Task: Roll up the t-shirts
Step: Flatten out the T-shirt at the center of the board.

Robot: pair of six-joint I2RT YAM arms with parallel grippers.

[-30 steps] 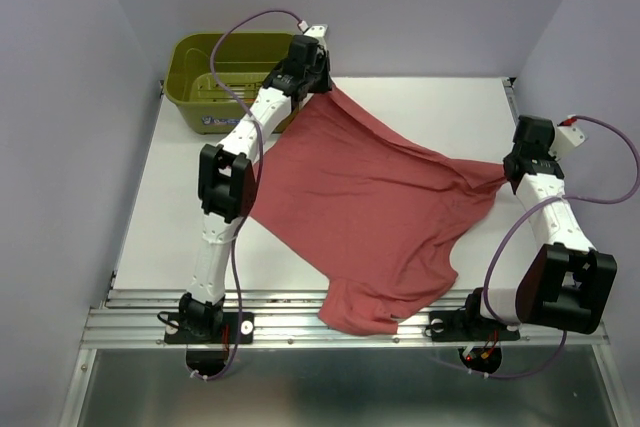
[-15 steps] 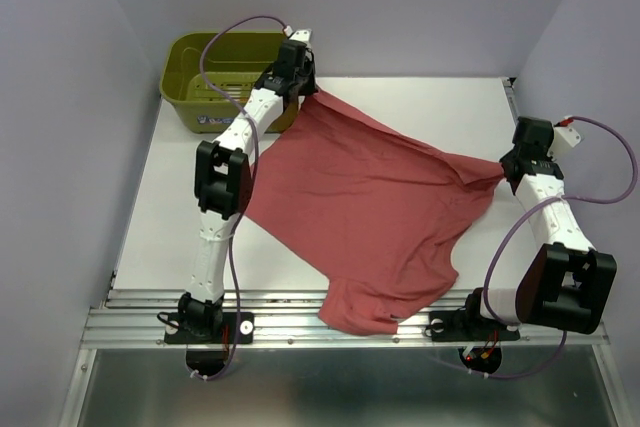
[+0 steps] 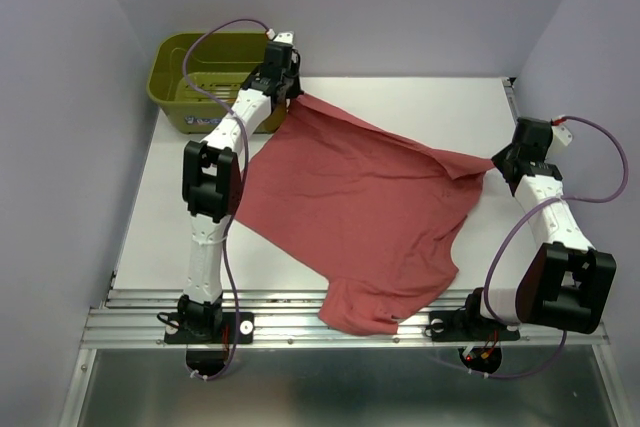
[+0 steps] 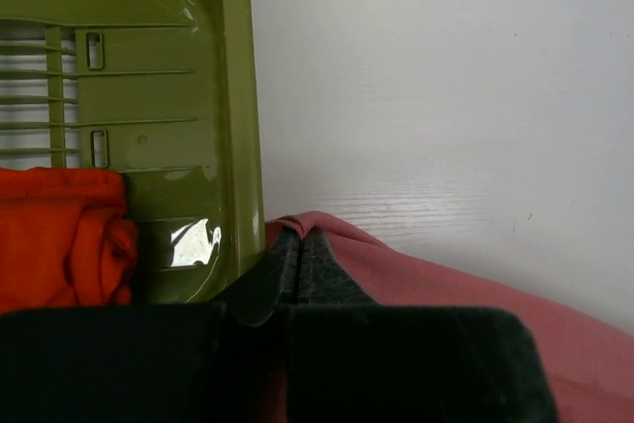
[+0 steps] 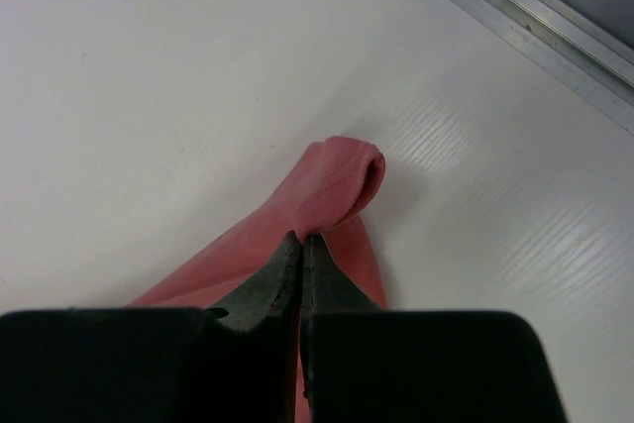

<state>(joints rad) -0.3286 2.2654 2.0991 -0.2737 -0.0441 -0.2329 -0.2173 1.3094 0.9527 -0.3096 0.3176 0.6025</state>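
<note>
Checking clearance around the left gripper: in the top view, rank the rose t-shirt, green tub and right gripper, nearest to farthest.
1. Rose t-shirt: its far corner is pinched by the left gripper.
2. Green tub: right beside it, on the left.
3. Right gripper: far over on the right, shut on the shirt's other corner.

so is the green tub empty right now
No, the left wrist view shows an orange-red rolled shirt lying inside the olive-green tub.
</note>
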